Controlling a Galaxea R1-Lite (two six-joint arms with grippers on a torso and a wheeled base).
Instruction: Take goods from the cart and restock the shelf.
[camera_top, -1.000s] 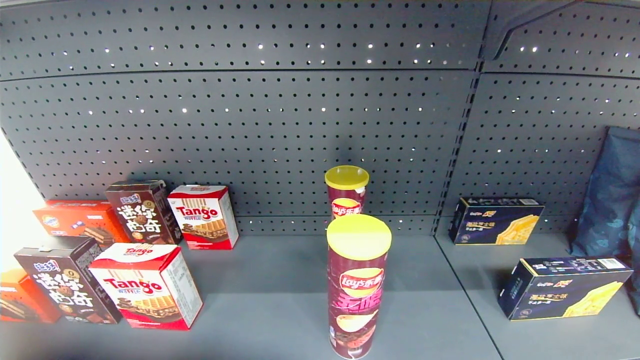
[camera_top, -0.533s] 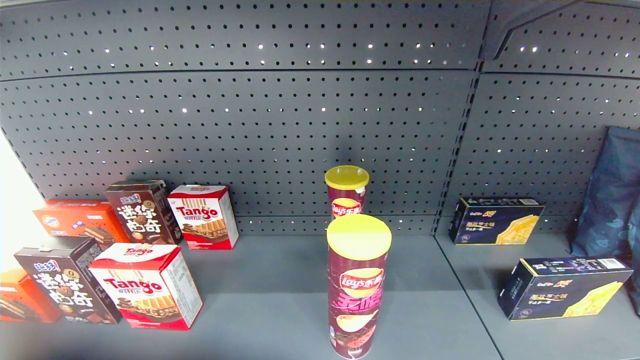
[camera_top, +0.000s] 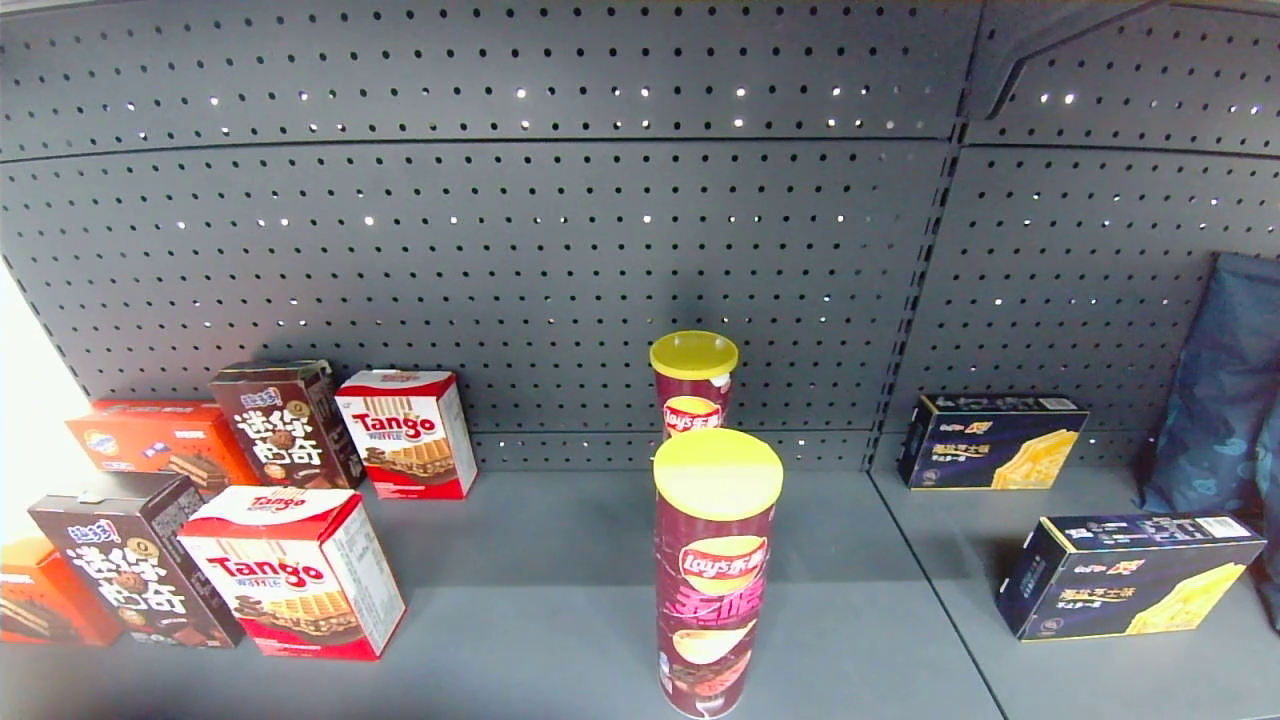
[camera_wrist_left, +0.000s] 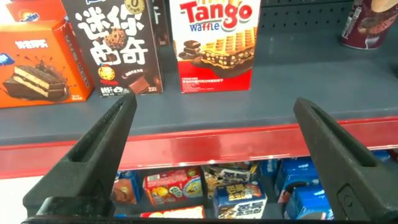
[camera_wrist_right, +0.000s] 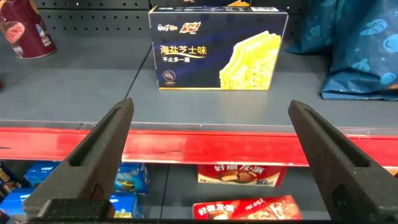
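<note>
Left wrist view: left end effector (camera_wrist_left: 213, 99) spread empty — wafer box (camera_wrist_left: 216, 43) ahead, seemingly apart.

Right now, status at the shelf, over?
Left end effector open, empty. Right end effector open, empty. Front chip can, rear chip can upright mid-shelf. Nothing blocking the shelf front.

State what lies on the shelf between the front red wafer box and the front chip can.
Nothing: the head view shows bare grey shelf between the front red wafer box and front chip can.
</note>
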